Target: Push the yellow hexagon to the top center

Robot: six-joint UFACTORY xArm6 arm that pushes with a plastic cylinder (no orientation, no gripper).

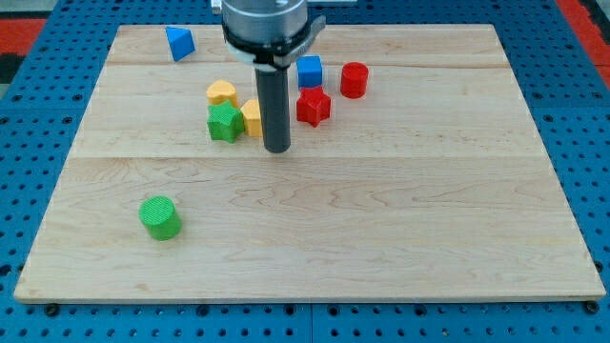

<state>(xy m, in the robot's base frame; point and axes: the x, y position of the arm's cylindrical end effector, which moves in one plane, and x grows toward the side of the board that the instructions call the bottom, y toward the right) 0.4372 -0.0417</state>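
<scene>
**Q:** Where is your tip right now?

**Me:** My tip (276, 150) sits on the wooden board (381, 238), a little toward the view's top and left of the board's middle. It is a plain dark rod with nothing to open or close, and it holds nothing.

**Q:** And the yellow hexagon?

**Me:** The yellow hexagon (252, 118) lies just to the view's left of my rod, slightly toward the view's top from the tip's end. The rod covers its right edge in this view, so I cannot tell whether the two are touching or only very close.

**Q:** What is crowded around it?

**Me:** A green star (224, 123) stands against the hexagon's left side. A yellow heart-shaped block (221, 92) is just above the star, toward the view's top. On the far side of my rod, to the view's right, a red star (314, 106) lies near, with a blue cube (310, 71) just above it and a red cylinder (354, 80) beside that.

**Q:** Anything farther off?

**Me:** A blue triangular block (179, 43) rests near the top left corner, well apart from the cluster. A green cylinder (159, 217) stands alone toward the view's bottom left, well apart from my tip.
</scene>
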